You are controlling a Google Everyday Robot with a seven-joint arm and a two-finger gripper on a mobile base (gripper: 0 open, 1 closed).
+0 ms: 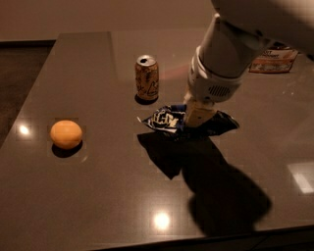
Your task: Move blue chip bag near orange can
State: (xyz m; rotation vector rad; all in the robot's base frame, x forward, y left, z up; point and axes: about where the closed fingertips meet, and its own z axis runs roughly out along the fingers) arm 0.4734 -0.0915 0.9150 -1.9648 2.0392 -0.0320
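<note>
Entry, carry step: my gripper (198,115) at mid-table is clenched on the blue chip bag (167,119), which looks lifted just clear of the table (73,196) near the orange can (146,78); next, I judge, lower and release.

A dark, glossy table (88,196) fills the view, mirroring bright light spots (162,220). A pale wall (98,14) runs behind it; dark floor (19,73) lies left. The gripper (198,115) hangs low above the table's middle.
</note>
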